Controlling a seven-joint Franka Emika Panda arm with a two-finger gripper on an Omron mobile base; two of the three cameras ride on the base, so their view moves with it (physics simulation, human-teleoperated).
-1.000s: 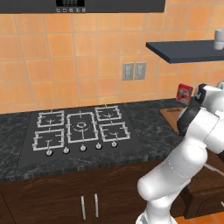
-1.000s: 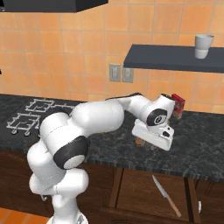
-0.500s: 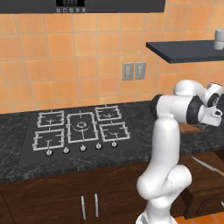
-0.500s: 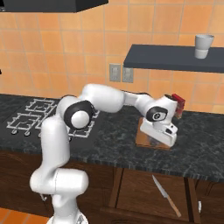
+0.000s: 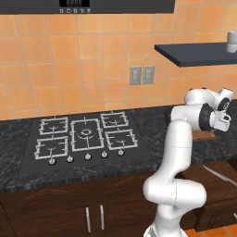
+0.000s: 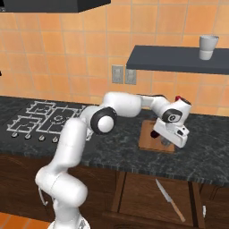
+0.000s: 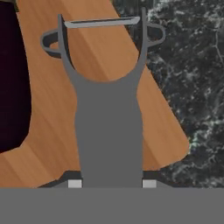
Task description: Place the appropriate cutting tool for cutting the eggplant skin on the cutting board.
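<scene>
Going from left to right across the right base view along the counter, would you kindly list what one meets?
Stove → cutting board → gripper, held above the board's right part.

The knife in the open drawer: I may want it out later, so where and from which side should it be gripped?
Probably the brown handle end, the end nearer the camera in the right base view, coming from above. The knife lies flat and slanted in the open drawer, its pale blade pointing back toward the counter, so the handle is the safe, thicker part.

Claw (image 6: 166,141) low over cutting board (image 6: 150,141); knife (image 6: 169,200) below counter.
</scene>
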